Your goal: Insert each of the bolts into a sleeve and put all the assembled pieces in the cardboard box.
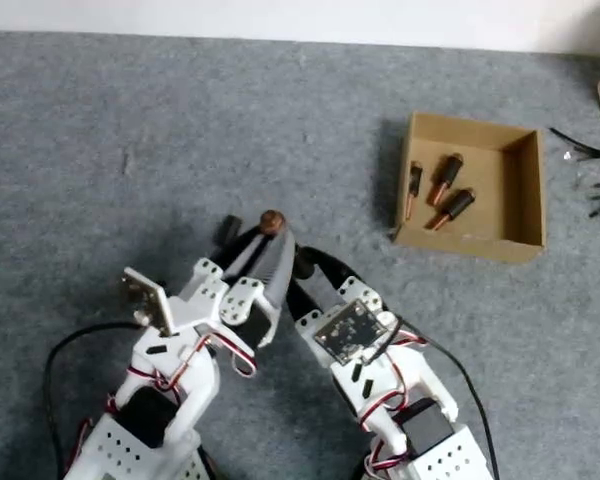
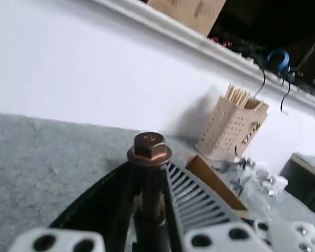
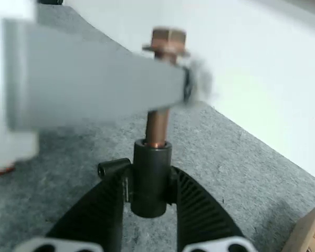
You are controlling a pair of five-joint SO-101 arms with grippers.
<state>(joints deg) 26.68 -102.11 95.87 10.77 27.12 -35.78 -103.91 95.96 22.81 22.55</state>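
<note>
carpet (image 1: 90, 120): grey, covers the table; a white strip runs along the top edge of the high view.
left arm (image 1: 170, 350): lower left of the high view, angled up toward centre.
dark piece (image 1: 228, 228): small, on the carpet just left of the bolt head; can't tell what it is.
left gripper (image 1: 267, 240): just left of centre. Fingers are narrow and clamped on the bolt shank right under the head. The left wrist view (image 2: 149, 170) shows one black finger and one pale ribbed finger, either side of the shank.
bolt (image 1: 271, 221): copper-coloured with a flanged hex head, upright, head above the left gripper's fingers. In the right wrist view (image 3: 158, 123) the lower end of the shank sits in the mouth of the sleeve, and most of the shank is exposed.
sleeve (image 3: 149, 178): black, upright, directly under the bolt.
right gripper (image 1: 298, 263): centre of the high view, just beside the left gripper. Fingers are narrow and closed around the sleeve body (image 3: 148, 184).
right arm (image 1: 380, 370): lower right of centre, angled up-left.
cardboard box (image 1: 470, 243): upper right, open top, well apart from both grippers.
assembled pieces (image 1: 446, 177): three lying inside the box, black ends up-right, copper ends down-left.
loose bits (image 1: 595, 185): thin black items on the carpet at the right edge.
holder (image 2: 233, 128): beige and perforated with sticks in it, seen in the left wrist view beyond the box edge.
</note>
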